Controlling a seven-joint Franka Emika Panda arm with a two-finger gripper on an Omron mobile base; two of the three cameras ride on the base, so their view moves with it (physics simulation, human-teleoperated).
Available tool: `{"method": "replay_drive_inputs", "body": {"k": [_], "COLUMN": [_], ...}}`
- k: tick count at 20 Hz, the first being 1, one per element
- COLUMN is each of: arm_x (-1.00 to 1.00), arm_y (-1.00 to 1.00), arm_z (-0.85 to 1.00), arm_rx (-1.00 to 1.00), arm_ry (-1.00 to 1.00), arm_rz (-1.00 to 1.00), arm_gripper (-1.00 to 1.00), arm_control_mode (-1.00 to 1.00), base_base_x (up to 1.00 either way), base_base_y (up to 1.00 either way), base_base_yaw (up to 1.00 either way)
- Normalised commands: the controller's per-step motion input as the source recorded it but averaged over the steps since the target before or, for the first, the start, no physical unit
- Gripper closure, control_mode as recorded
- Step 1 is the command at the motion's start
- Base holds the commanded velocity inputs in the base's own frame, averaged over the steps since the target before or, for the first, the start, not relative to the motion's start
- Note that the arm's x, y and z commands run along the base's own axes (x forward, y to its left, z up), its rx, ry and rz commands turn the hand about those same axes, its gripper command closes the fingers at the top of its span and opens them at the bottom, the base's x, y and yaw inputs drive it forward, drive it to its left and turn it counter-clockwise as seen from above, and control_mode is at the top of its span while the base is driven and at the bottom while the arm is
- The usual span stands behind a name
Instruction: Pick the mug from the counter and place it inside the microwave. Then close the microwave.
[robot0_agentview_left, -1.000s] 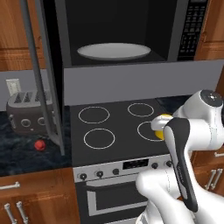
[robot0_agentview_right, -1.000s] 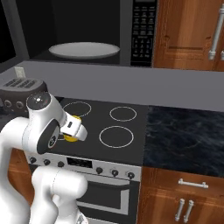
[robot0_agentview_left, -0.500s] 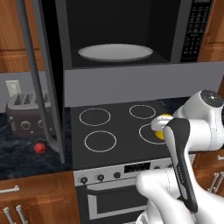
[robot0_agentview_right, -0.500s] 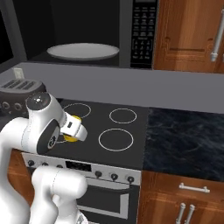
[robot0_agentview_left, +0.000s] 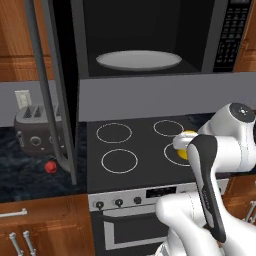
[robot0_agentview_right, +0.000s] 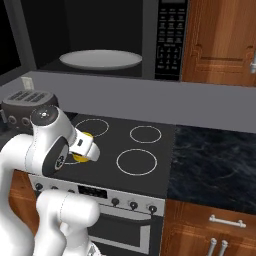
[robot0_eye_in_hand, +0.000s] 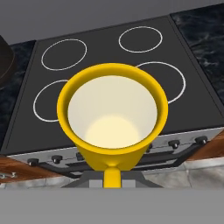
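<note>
The yellow mug looms large in the hand view, cream inside facing the camera and handle pointing down. It hides my fingertips. My gripper is shut on the mug and holds it above the stove's front burners, where a yellow edge of the mug peeks past my white wrist. The black microwave stands open above the stove, its white turntable plate bare. Its door is swung out to the left, with the grey bar handle on it.
The black stovetop with white rings lies under the mug. To its left, the dark marbled counter carries a grey toaster and a small red round object. More counter lies right of the stove, over wooden cabinets.
The whole picture has shifted slightly, so the camera has moved a little. The arm keeps the same pose with the mug held over the stove.
</note>
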Motion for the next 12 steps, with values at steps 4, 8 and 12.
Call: {"method": "replay_drive_inputs", "body": {"k": [4, 8, 12], "arm_x": [0.00, 0.00, 0.00], "arm_y": [0.00, 0.00, 0.00], "arm_z": [0.00, 0.00, 0.00], "arm_rx": [0.00, 0.00, 0.00], "arm_ry": [0.00, 0.00, 0.00], "arm_rz": [0.00, 0.00, 0.00], "arm_gripper": [1.00, 1.00, 1.00], "arm_control_mode": [1.00, 1.00, 1.00], "base_base_x": [0.24, 0.06, 0.00], "base_base_y": [0.11, 0.00, 0.00], "base_base_yaw": [0.15, 0.02, 0.00]}}
